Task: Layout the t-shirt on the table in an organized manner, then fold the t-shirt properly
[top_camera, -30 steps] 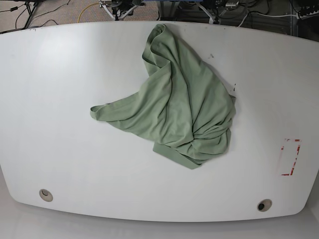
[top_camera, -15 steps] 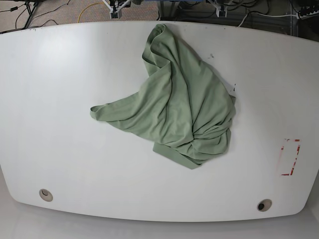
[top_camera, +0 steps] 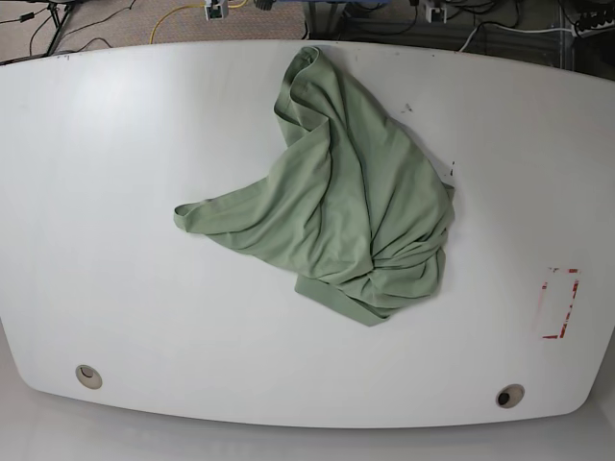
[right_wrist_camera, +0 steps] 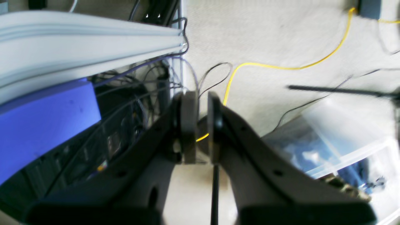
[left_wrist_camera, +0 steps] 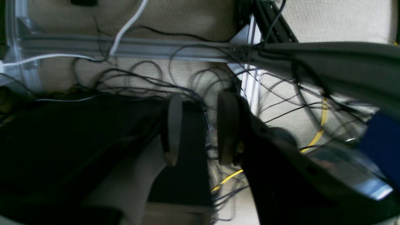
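The sage-green t-shirt lies crumpled in a heap on the middle of the white table, with a sleeve or corner pointing left and the ribbed hem at its front edge. Neither gripper is over the table; both are behind its far edge. In the left wrist view my left gripper is open with a clear gap and nothing between its fingers. The right wrist view shows my right gripper shut and empty, its pads nearly touching. Both wrist views look at floor and cables, not the t-shirt.
Two round grommet holes sit near the table's front edge, and a red-outlined rectangle at the right. Behind the table are tangled black cables, a yellow cable, a clear plastic bin and metal frame rails.
The arm ends at the top edge of the base view have drawn back almost out of the frame. The t-shirt has not moved.
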Controlling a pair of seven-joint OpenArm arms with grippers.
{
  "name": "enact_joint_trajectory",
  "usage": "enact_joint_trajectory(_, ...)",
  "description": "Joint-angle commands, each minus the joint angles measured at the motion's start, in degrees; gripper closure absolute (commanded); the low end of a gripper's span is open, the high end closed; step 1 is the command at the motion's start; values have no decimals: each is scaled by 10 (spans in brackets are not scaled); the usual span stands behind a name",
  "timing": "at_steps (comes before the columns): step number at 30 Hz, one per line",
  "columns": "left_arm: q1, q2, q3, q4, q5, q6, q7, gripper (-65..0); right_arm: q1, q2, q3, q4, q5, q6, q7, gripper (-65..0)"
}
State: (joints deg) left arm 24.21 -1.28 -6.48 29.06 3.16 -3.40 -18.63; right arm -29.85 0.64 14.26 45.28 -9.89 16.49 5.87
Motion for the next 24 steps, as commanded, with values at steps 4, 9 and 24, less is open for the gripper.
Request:
enact_joint_trajectory(4,56,-4,-1,80,-1,1,-9,-176,-48,-4,0,57,4,3,4,-57)
enact_joint_trajectory(9,108,-5,-2,149,-1,1,-10,-175,-87,-10,0,111,4,4,4,-55)
enact_joint_trajectory(24,264,-2,-67,357,-1,-2,-9,-175,-229,-24,-17,295,8,4,2,-55)
